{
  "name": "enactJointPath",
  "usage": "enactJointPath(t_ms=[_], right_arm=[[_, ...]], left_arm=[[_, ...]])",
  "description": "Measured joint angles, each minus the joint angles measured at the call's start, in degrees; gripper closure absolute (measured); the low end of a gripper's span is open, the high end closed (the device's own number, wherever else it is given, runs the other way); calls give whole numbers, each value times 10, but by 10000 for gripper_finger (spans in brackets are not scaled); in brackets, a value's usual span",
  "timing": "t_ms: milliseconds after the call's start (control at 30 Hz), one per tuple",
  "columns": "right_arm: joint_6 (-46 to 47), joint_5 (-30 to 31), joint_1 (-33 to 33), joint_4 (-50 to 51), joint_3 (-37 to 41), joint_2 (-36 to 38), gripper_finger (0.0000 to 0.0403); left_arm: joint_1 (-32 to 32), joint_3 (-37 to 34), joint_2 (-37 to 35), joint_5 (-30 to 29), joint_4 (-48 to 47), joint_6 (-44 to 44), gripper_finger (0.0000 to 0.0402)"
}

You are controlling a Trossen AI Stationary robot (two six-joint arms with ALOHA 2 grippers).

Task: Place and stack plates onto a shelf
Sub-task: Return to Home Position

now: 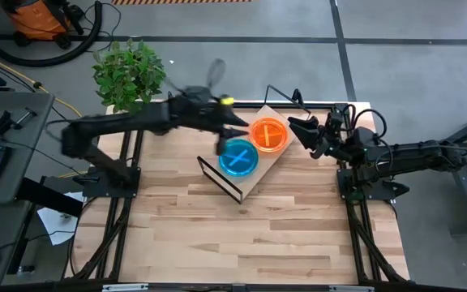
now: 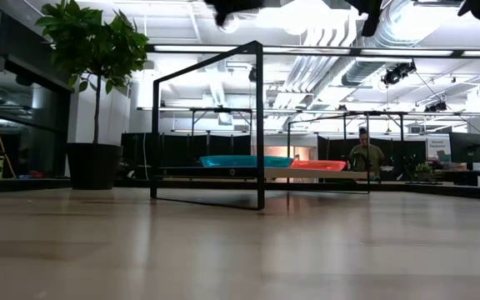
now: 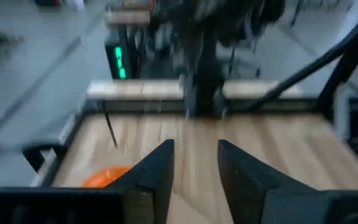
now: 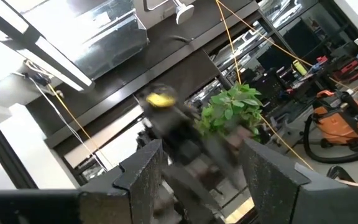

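Observation:
The shelf (image 1: 254, 180), a light board with black wire ends, sits at an angle near the table's far edge. On it rest a cyan plate stack (image 1: 238, 157) and an orange plate stack (image 1: 268, 135). The low view shows the cyan plates (image 2: 244, 161) and the orange plates (image 2: 319, 165) side by side on the board. My left gripper (image 1: 235, 130) hovers over the shelf's far-left part; in its wrist view it is open and empty (image 3: 196, 146), with an orange plate (image 3: 104, 177) below it. My right gripper (image 1: 296, 126) is open and empty (image 4: 201, 146), raised just right of the orange stack.
A potted plant (image 1: 128, 73) stands at the table's far-left corner. The shelf's tall wire end frame (image 2: 259, 125) rises above the board. Bare tabletop (image 1: 242, 235) spreads over the near half. A person (image 2: 365, 154) stands in the room far behind.

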State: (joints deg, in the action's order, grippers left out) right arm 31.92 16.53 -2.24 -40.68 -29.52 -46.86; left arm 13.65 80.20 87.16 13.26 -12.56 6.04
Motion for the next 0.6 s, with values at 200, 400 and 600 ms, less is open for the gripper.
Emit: enactJointPath(t_ms=[200,400,600], right_arm=[[1,0,0,20,0,0,203],[-23,-1,0,33,0,0,203],[-54,-3,0,33,0,0,203]], left_arm=[[-20,-82,-165,-26,11,-14,356],[-58,-250,-319,-113,108,-81,394],[-91,-414,-420,-126,295,-177,400]])
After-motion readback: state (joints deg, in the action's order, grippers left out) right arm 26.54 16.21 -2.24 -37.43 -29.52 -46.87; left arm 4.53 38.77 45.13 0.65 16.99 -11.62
